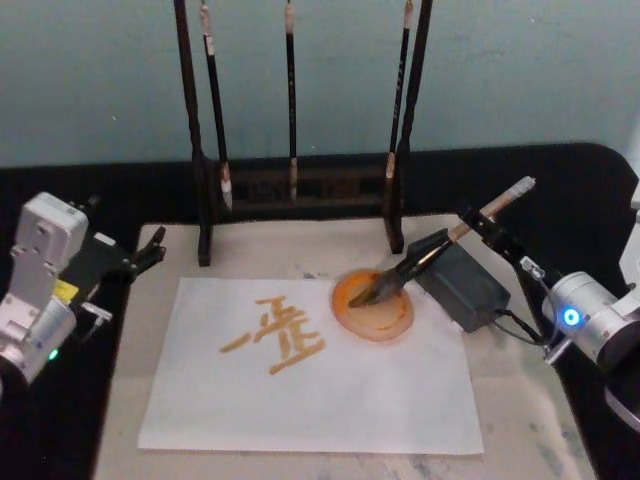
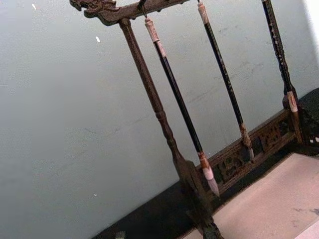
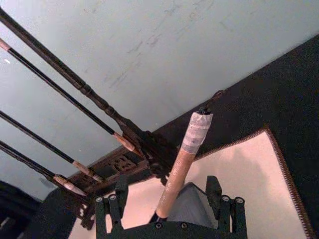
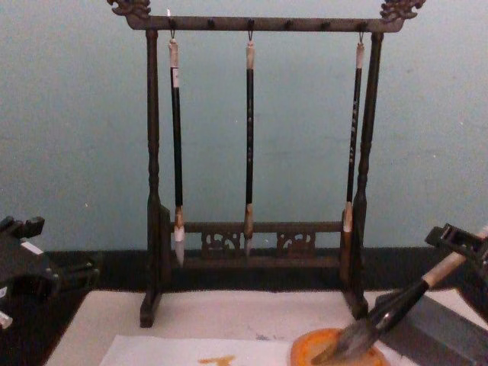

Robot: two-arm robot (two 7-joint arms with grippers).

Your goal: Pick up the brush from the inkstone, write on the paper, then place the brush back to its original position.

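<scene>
The brush (image 1: 420,258) lies tilted with its bushy bristles in the round orange inkstone (image 1: 395,325) and its black shaft propped on a dark grey block (image 1: 462,288). My right gripper (image 1: 478,228) straddles the tan upper shaft, open; in the right wrist view its fingers (image 3: 118,191) stand well apart on either side of the brush (image 3: 185,149). The chest view shows the bristles (image 4: 347,341) resting in the dish (image 4: 305,352). The white paper (image 1: 380,390) carries an orange written character. My left gripper (image 1: 150,250) is parked open off the mat's left edge.
A dark wooden rack (image 1: 300,185) with three thin black brushes (image 4: 249,137) hanging from it stands behind the paper. A beige mat (image 1: 520,420) lies under everything on a black table. A cable runs from the right arm near the grey block.
</scene>
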